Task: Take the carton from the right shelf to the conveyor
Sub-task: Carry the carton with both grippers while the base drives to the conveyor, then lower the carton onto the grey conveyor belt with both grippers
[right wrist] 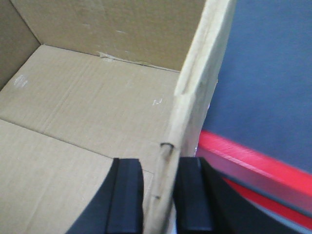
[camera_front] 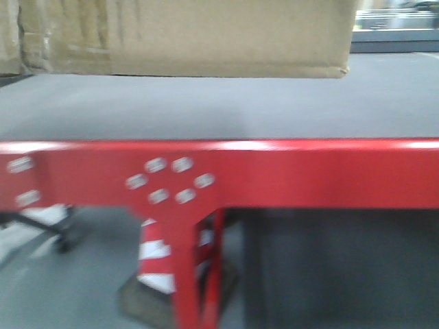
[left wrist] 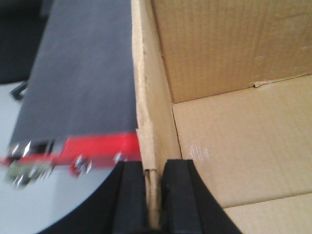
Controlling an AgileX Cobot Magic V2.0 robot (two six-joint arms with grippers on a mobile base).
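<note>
Carton [camera_front: 206,34] at 12 o'clock in front view, on or just above the conveyor worktop [camera_front: 206,103]; contact not resolvable. Left jaws pinched tight on its left wall, right jaws likewise on its right wall. Risk: the thin corrugated walls may buckle or slip if the arms move unevenly, skewing the carton.

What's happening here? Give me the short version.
A two-armed robot holds an open cardboard box by its side walls. The left gripper is pinched on one wall and the right gripper on the opposite wall, each with one finger inside and one outside. The box is over the conveyor belt, its bottom on or just above the dark grey surface behind the red frame. Neither gripper has let go yet.
</note>
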